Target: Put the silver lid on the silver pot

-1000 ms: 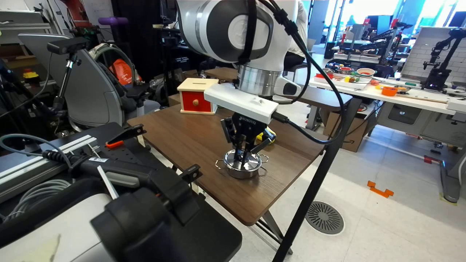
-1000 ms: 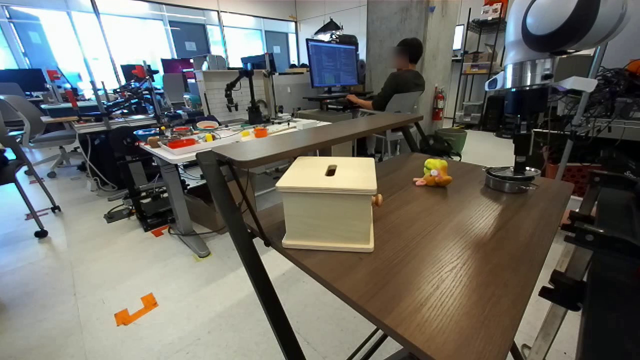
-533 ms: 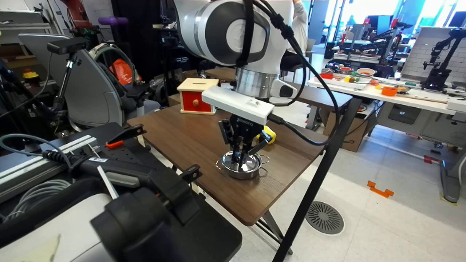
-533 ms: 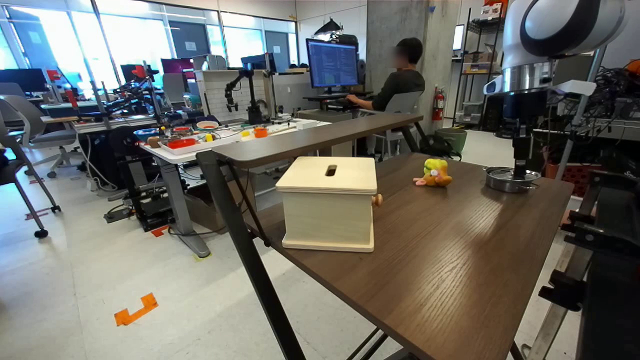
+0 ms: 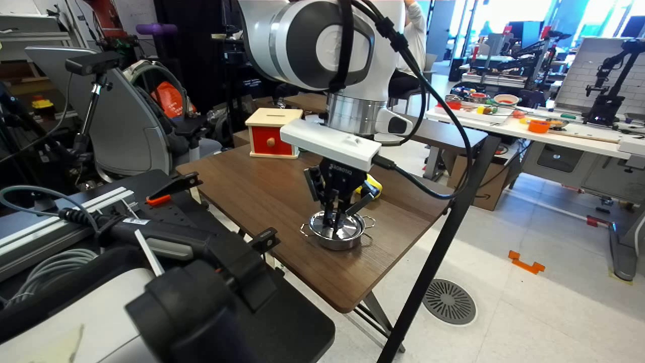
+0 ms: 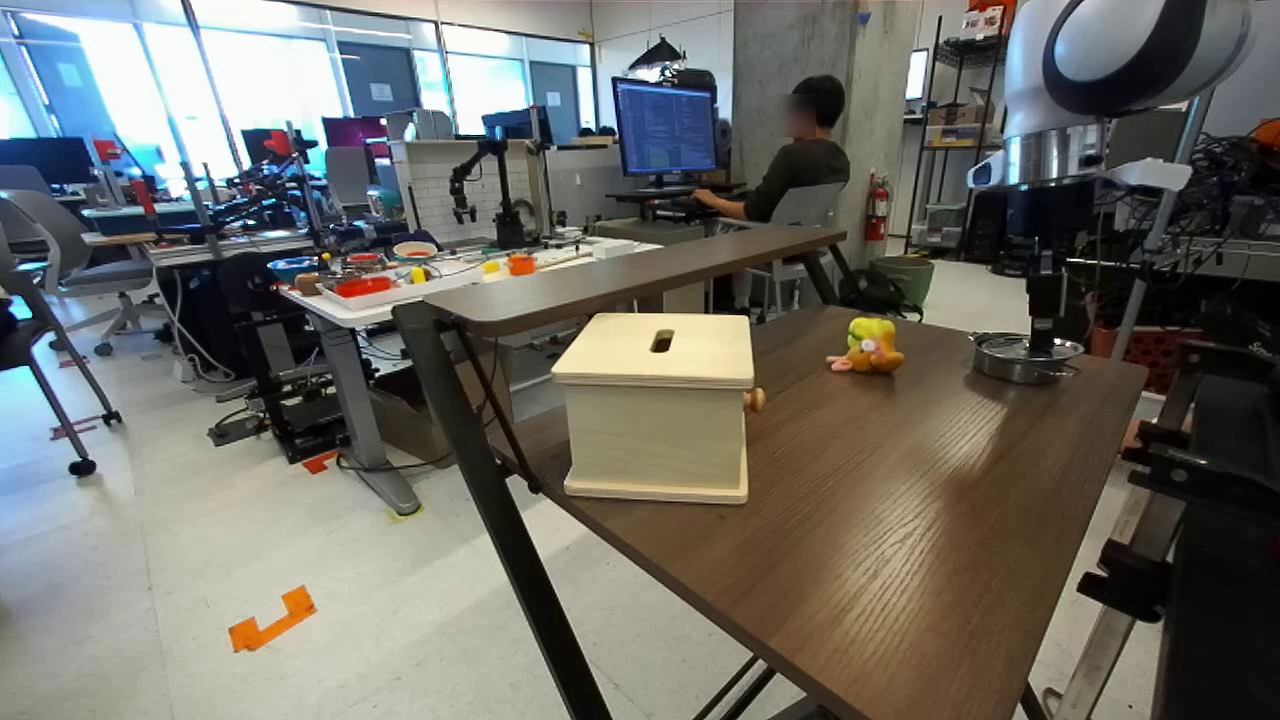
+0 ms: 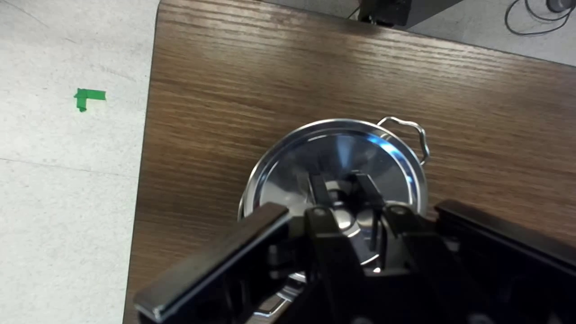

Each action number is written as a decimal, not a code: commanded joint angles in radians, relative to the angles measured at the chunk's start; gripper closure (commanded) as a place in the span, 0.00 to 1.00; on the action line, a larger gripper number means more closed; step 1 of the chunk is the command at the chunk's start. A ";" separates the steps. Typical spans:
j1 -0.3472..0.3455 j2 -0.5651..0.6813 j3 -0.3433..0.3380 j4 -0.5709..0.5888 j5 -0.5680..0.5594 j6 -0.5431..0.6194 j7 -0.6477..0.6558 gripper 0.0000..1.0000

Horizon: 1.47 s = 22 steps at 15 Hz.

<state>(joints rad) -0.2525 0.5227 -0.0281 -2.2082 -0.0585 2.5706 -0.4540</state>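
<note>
Sitting as low as a second ago, silver lid (image 7: 344,157) is looking seated on silver pot (image 5: 339,245); only release left, I'd guess. Narrow hand (image 5: 332,227) is pinching lid at centre. Edge check: pot's standing near bench (image 6: 880,520) edges, toy (image 6: 868,348) sitting apart, so straight up is looking safest.

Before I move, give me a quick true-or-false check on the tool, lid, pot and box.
1. The tool is down at the middle of the silver lid. True.
2. The silver pot stands on the table. True.
3. The lid lies on the table beside the pot. False: it lies over the pot's opening.
4. The wooden box has a slot in its top. True.
5. The box is the pot's nearest neighbour on the table. False: a colourful toy stands nearer.
</note>
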 commanded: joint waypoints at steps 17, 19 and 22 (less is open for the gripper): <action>0.056 0.020 -0.062 -0.004 -0.111 0.102 0.109 0.47; 0.055 0.024 -0.062 -0.003 -0.109 0.106 0.110 0.34; 0.053 0.024 -0.061 -0.005 -0.107 0.106 0.112 0.11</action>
<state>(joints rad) -0.2147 0.5403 -0.0719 -2.2107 -0.1382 2.6514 -0.3680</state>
